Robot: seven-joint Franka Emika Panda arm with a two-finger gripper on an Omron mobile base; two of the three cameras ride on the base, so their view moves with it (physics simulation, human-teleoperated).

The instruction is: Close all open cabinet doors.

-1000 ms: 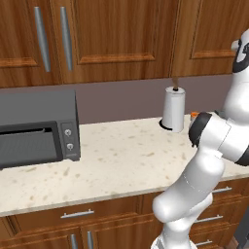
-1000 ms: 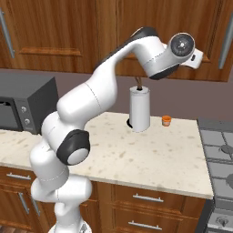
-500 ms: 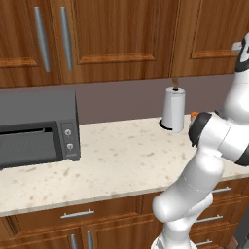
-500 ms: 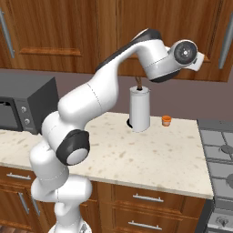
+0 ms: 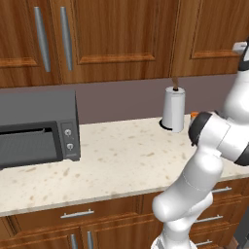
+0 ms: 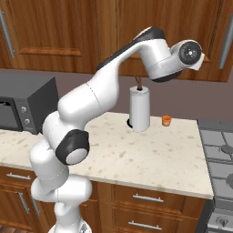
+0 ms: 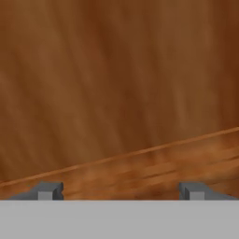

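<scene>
Cabinet door (image 7: 116, 84) nearer end effector (image 7: 119, 190)

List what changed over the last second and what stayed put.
In the right base view the hand, up against a cabinet door, slid to the right along the door, toward its silver handle. The gripper faces the wood close up, fingers wide apart, holding nothing. The paper towel roll, the small orange cup, the microwave and the base stayed as they were.
</scene>
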